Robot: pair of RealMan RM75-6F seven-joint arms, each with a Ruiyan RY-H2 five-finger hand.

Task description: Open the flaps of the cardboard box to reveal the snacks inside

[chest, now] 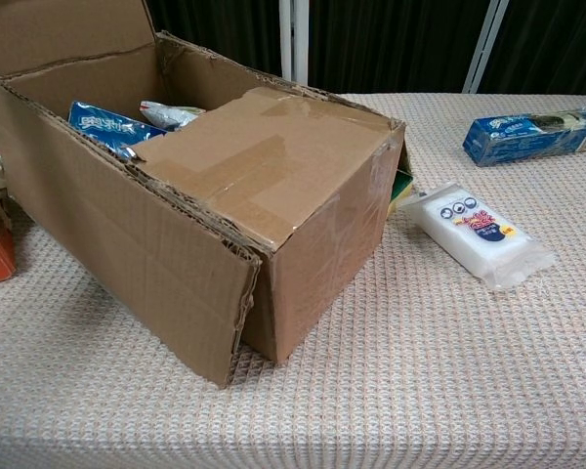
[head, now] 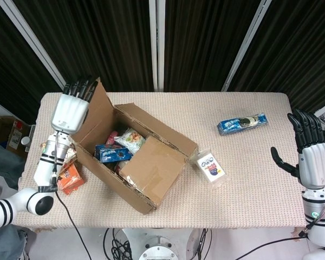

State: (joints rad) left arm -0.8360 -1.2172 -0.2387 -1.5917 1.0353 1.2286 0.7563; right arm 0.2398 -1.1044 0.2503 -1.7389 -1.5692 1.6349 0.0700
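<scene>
Your left hand (head: 70, 111), fingers spread flat on the raised flap (head: 95, 111), holds nothing; that box (chest: 225, 210) cardboard's light and bendy, so take the closed flap (head: 151, 168) beside it by its free edge.

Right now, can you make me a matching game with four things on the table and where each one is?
Things:
1. blue packet
2. white packet
3. orange packet
4. raised flap

Places:
A. against the left hand
B. right beside the box
C. alone, far side of the table
D. left of the box

Pairs: 1-C, 2-B, 3-D, 4-A
</scene>
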